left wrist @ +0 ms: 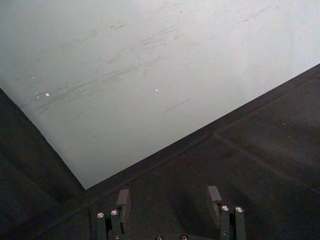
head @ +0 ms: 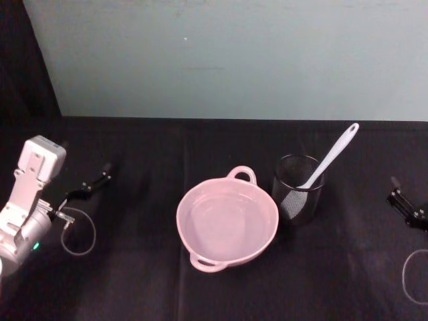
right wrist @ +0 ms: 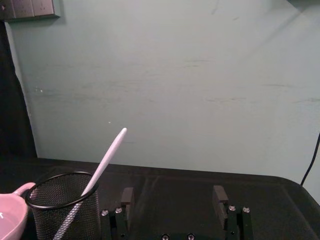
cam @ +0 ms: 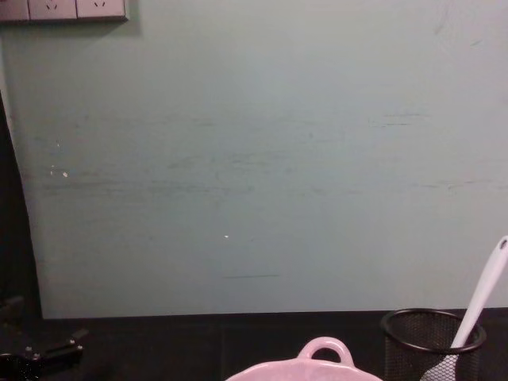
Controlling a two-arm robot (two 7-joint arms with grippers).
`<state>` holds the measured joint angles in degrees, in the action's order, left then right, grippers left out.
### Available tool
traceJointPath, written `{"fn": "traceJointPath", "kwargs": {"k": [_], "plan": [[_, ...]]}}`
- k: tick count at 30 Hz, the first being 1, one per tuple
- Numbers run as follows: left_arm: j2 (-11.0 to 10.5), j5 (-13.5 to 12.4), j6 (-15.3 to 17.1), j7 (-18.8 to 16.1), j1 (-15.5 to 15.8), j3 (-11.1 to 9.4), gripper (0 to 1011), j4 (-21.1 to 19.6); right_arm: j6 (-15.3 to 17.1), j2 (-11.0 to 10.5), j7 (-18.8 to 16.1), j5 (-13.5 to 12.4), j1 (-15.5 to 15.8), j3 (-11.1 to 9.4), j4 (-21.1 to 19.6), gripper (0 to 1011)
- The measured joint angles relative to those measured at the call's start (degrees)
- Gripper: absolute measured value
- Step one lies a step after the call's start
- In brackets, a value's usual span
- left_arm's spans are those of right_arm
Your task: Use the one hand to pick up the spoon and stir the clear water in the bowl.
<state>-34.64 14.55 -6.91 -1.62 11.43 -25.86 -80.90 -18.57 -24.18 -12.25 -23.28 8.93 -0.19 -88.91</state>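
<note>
I see the spoon (head: pixel 329 160) standing blade-down in the mesh cup (head: pixel 298 186), handle leaning up and away to the right, beside the bowl (head: pixel 227 223); right gripper (right wrist: pixel 173 197) spread, left gripper (left wrist: pixel 169 196) spread too.

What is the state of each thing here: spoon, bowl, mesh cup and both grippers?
spoon: standing tilted in the mesh cup, blade down, not held.
bowl: upright on the table, beside the cup.
mesh cup: upright, holding the spoon.
left gripper: open, holding nothing, over the table's left side.
right gripper: open, holding nothing, apart from the cup.
</note>
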Motion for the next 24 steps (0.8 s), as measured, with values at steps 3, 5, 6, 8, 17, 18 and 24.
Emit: {"fn": "traceJointPath", "kwargs": {"k": [3,5,6,8,17,18,24], "plan": [[0.0,0.0,0.0,0.0,0.0,0.0,1005,0.0,0.0,-0.1,0.0,0.0,0.0,0.0,0.0,1003],[0.0,0.0,0.0,0.0,0.0,0.0,1005,0.0,0.1,-0.1,0.0,0.0,0.1,0.0,-0.1,1002],[0.0,0.0,0.0,0.0,0.0,0.0,1005,0.0,0.1,-0.1,0.0,0.0,0.1,0.0,-0.1,1003],[0.0,0.0,0.0,0.0,0.0,0.0,1005,0.0,0.1,-0.2,0.1,0.1,0.1,0.1,-0.1,1002],[0.0,0.0,0.0,0.0,0.0,0.0,1005,0.0,0.2,-0.3,0.1,0.1,0.1,0.1,-0.2,1002],[0.0,0.0,0.0,0.0,0.0,0.0,1005,0.0,0.2,-0.3,0.1,0.1,0.1,0.1,-0.2,1003],[0.0,0.0,0.0,0.0,0.0,0.0,1005,0.0,0.2,-0.3,0.2,0.1,0.1,0.1,-0.2,1002]]}}
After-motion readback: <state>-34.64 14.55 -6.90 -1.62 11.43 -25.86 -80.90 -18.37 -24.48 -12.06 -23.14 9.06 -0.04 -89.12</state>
